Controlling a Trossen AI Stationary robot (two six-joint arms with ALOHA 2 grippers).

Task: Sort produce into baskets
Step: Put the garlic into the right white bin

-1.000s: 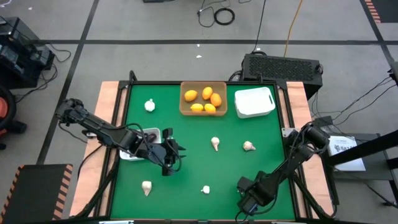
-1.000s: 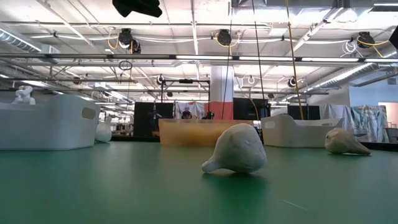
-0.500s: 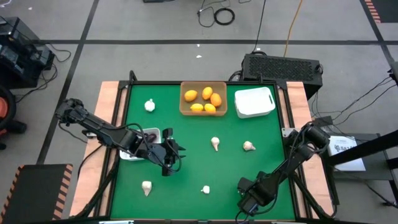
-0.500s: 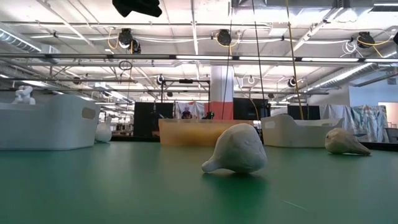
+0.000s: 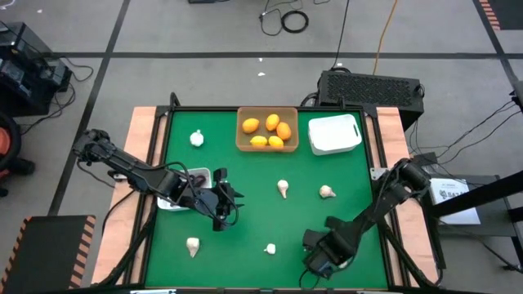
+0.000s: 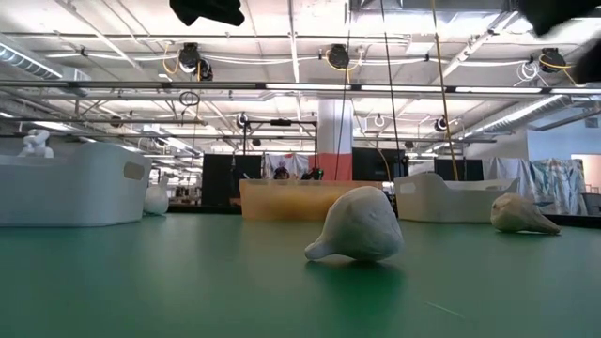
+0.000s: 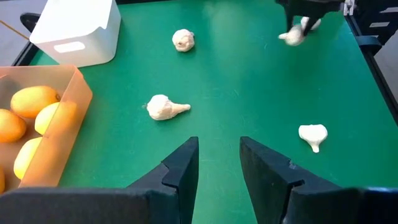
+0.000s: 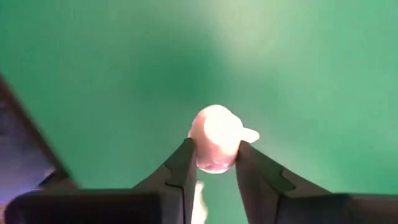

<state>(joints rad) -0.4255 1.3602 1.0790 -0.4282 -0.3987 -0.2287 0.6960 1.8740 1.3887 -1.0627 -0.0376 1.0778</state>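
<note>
Green surface: the bench (image 5: 245, 175) is covered in green felt with wooden side rails; garlic bulbs lie scattered on it.
Tan basket: the tan basket (image 5: 267, 147) sits at the far edge of the bench, middle, holding five orange and yellow fruits (image 5: 273, 122).
White basket, far right: a white basket (image 5: 334, 134) stands just beside the tan one; its contents cannot be told from above.
White basket, left: a second white basket (image 5: 170, 202) lies at the left edge, partly under the left arm, with dark purple pieces (image 5: 198, 176) inside.
Left gripper: the left gripper (image 5: 226, 204) hovers above the bench just right of the left white basket; in its wrist view the fingers (image 7: 181, 167) stand a narrow gap apart with nothing between them.
Right gripper: the right gripper (image 8: 213, 158) is at the near right part of the bench, its fingers (image 8: 184, 167) pressed against both sides of a garlic bulb (image 8: 216, 137), gripping it.
Loose garlic: one bulb (image 5: 197, 138) near the far left, one (image 5: 283, 189) at mid-bench, one (image 5: 327, 192) to its right, one (image 5: 192, 244) near left, one (image 5: 270, 249) near the front middle.
Low view: a garlic bulb (image 6: 360, 225) lies close to the camera, another (image 6: 519, 214) off to the right.
</note>
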